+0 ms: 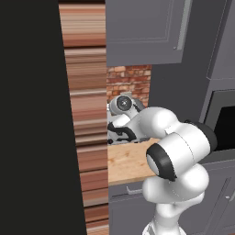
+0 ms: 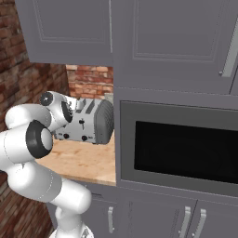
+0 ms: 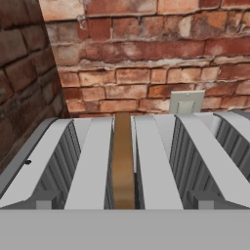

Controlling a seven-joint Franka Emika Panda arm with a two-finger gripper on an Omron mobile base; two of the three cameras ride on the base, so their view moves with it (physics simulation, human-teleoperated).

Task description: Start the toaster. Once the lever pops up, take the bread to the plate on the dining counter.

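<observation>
silver-grey toaster (image 2: 90, 122), brown bread (image 3: 122, 161), red brick wall (image 3: 146, 53).

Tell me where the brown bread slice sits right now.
In the hand view, the brown slice of bread stands on edge in a slot of the silver-grey metal toaster, in the centre, before the red brick wall.

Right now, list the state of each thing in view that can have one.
toaster: upright on the wooden counter, bread in one slot.
bread: standing on edge in a toaster slot, top edge showing.
microwave: door shut, window dark.
gripper: open, above the toaster slots.
</observation>
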